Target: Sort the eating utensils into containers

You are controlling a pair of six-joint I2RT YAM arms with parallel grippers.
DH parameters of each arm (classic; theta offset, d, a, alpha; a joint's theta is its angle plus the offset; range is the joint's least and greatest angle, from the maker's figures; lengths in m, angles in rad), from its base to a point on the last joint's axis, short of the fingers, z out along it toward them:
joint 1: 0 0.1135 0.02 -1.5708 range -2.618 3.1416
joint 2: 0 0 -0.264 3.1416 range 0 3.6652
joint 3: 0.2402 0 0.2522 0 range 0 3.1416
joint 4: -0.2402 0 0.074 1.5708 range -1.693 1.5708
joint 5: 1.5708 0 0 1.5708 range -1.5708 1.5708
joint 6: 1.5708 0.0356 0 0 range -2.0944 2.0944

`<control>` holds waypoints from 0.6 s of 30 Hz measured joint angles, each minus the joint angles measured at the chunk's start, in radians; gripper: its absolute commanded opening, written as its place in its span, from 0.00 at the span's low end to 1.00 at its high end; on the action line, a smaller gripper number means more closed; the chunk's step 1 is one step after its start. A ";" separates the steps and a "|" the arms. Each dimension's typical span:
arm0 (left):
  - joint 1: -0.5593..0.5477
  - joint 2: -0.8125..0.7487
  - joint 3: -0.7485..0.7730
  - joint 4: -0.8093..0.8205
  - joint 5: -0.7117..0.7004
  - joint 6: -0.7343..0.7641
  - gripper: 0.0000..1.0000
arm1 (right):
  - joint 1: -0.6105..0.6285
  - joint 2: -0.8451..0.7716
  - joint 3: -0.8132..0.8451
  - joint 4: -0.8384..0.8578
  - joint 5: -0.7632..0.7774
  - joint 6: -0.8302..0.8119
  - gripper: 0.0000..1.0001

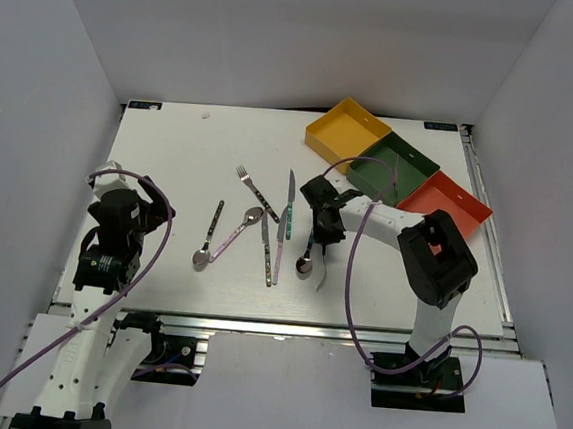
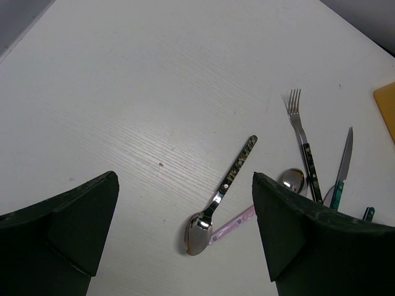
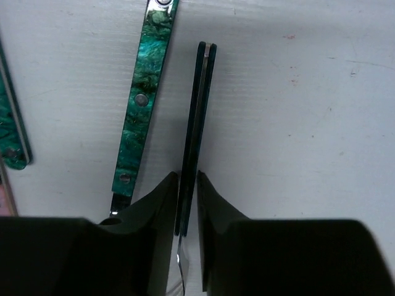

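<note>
Several utensils lie mid-table: a fork (image 1: 256, 192), a teal-handled knife (image 1: 289, 205), a patterned-handle spoon (image 1: 209, 233), a pink-handled spoon (image 1: 234, 235) and a teal-handled spoon (image 1: 305, 261). My right gripper (image 1: 323, 228) is shut on a thin teal-handled utensil (image 3: 199, 111), seen edge-on between the fingers (image 3: 163, 203). I cannot tell whether it is off the table. My left gripper (image 1: 157, 208) is open and empty, left of the patterned spoon (image 2: 222, 194). The yellow (image 1: 346, 131), dark green (image 1: 391, 168) and red-orange (image 1: 446, 203) trays stand at the back right.
A second teal handle (image 3: 141, 105) lies just left of the held one. Two more knives (image 1: 265, 248) lie side by side near the middle. White walls enclose the table on three sides. A purple cable (image 1: 349, 280) loops by the right arm.
</note>
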 measured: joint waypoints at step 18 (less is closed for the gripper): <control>-0.006 -0.003 0.000 0.000 0.000 0.000 0.98 | -0.217 -0.068 0.212 -0.019 0.015 -0.173 0.00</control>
